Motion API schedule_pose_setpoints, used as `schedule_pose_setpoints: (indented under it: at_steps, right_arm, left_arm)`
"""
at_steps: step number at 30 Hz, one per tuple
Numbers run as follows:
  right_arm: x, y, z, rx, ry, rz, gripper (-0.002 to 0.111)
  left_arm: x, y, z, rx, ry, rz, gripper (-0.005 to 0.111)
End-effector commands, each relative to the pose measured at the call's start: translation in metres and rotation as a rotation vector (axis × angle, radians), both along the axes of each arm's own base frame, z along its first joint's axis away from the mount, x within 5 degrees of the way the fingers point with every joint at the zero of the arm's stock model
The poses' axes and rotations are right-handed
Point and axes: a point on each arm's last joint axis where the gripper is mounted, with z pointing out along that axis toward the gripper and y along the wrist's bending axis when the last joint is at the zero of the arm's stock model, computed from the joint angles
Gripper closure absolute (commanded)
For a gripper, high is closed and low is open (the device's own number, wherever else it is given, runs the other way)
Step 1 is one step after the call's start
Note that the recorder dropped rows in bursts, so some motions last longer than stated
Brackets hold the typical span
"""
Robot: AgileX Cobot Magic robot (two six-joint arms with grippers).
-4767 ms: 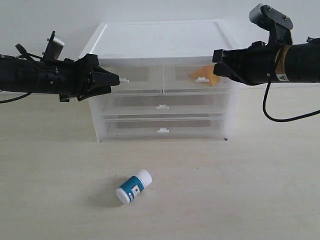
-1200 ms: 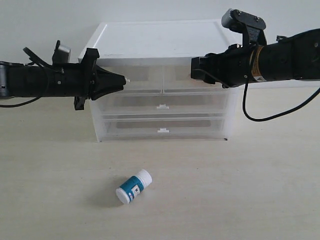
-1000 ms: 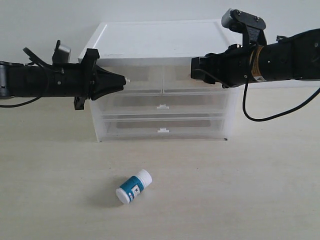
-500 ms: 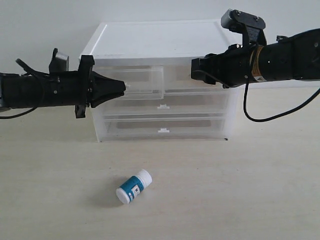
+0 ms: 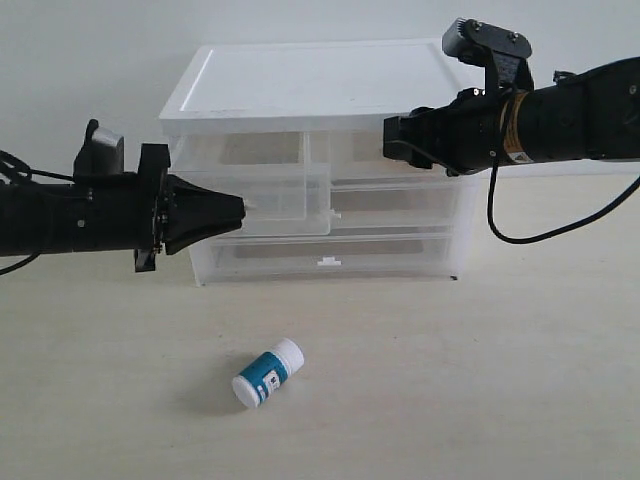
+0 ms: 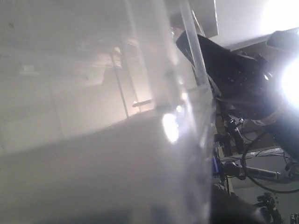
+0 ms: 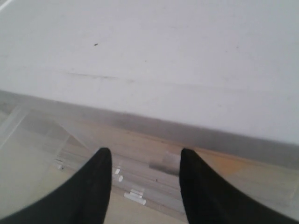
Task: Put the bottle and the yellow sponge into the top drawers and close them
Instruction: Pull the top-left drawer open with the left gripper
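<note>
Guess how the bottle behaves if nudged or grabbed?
The bottle lies on its side on the table, so a nudge probably rolls it. Its round, smooth plastic looks stiff but possibly slippery. Small, so likely light.

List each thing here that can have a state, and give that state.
top left drawer: open, slid partly out.
top right drawer: closed.
wide lower drawers: both closed.
bottle: capped, lying on its side on the table.
left gripper: shut on the top left drawer's handle.
right gripper: open, empty.

Blurred translucent plastic of the top drawer looms close, a black robot arm beyond.
</note>
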Motion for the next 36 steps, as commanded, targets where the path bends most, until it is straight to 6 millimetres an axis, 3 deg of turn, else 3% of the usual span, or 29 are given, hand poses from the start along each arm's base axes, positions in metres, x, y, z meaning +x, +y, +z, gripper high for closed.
schedule_pose_setpoints:
  at_steps: [1,16,30,33,36]
  right_arm:
    - [0.002,-0.004,0.002,-0.017,-0.012,-0.024,0.065]
    - [0.001,-0.002,0.002,-0.01,-0.013,-0.003,0.065]
    - [-0.003,0.003,0.005,0.029,-0.011,0.06,0.065]
    - [-0.003,0.003,0.004,0.009,-0.014,0.069,0.065]
    - [-0.004,0.003,0.003,0.007,-0.002,0.069,0.065]
  left_arm:
    - [-0.023,-0.004,0.009,-0.058,-0.049,-0.089,0.103]
    - [-0.044,-0.002,-0.009,-0.041,-0.003,-0.098,0.103]
    - [-0.038,-0.002,-0.003,-0.036,-0.051,-0.101,0.102]
    - [-0.038,-0.002,-0.003,-0.03,-0.07,-0.105,0.088]
    - [-0.038,-0.002,-0.003,-0.03,-0.07,-0.105,0.065]
